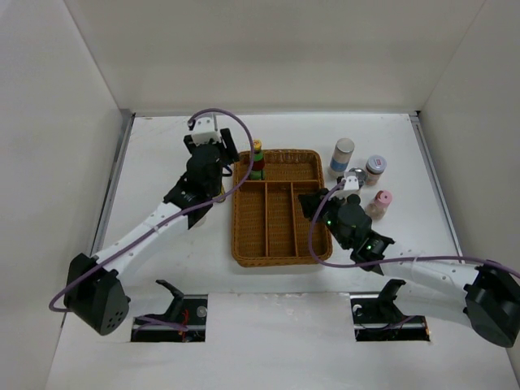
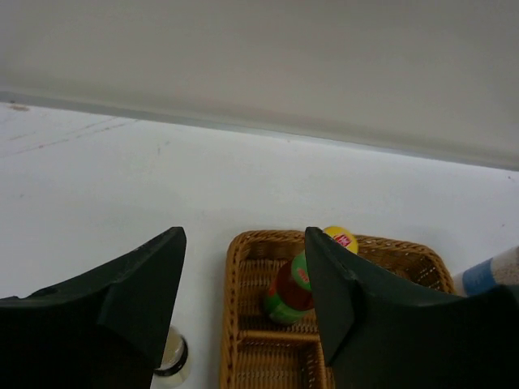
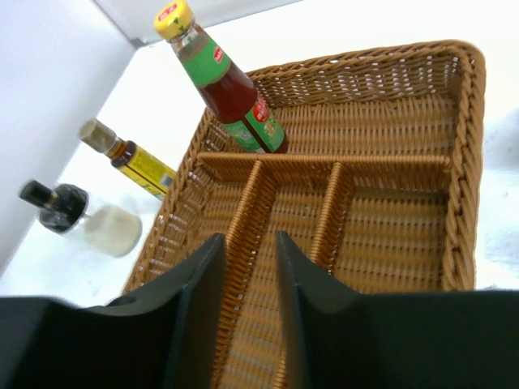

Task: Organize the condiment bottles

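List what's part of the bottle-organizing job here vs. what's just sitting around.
Job:
green-labelled sauce bottle, already in the tray
yellow-labelled sauce bottle
squat dark-capped bottle
white-capped blue-labelled bottle
silver-lidded jar
grey-lidded jar
pink-capped bottle

Other:
wicker tray, likely the holder rather than clutter

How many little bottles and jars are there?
7. A red sauce bottle stands in the basket's far compartment. A yellow-labelled bottle and a squat black-capped one sit left of it. On the right: blue-labelled bottle, grey-lidded jar, silver-lidded jar, pink-capped bottle. More could be hidden.
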